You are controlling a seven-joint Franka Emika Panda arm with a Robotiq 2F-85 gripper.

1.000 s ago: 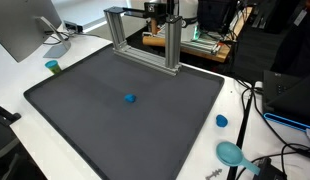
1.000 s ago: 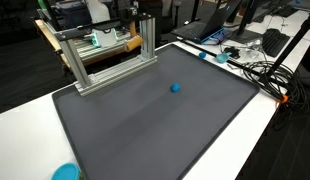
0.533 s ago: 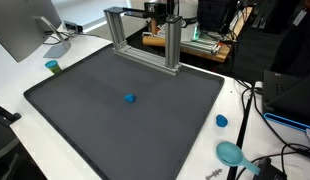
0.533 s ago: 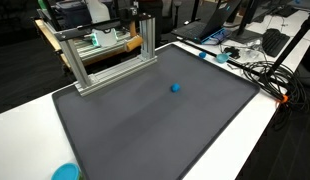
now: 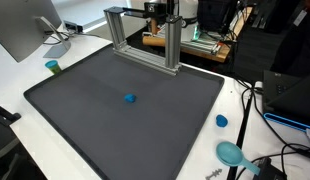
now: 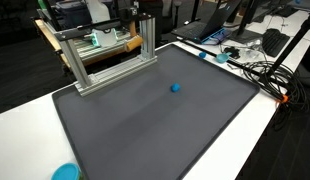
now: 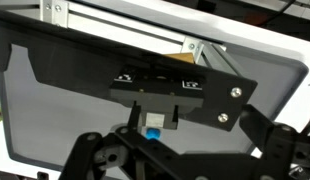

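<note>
A small blue ball (image 5: 129, 98) lies near the middle of a dark grey mat (image 5: 85, 110); it also shows in an exterior view (image 6: 175, 87). In the wrist view the ball (image 7: 153, 131) sits just under the camera mount, between the gripper's black linkages. My gripper (image 7: 180, 165) hangs above the mat with its linkages spread wide and nothing between them; the fingertips are cut off by the frame's lower edge. The gripper doesn't show in either exterior view.
An aluminium frame (image 5: 145, 40) stands on the mat's far edge, also seen in an exterior view (image 6: 105, 55). A blue cap (image 5: 221, 121), a teal bowl (image 5: 231, 152) and a small green cup (image 5: 52, 67) sit on the white table. Cables (image 6: 257, 70) lie beside the mat.
</note>
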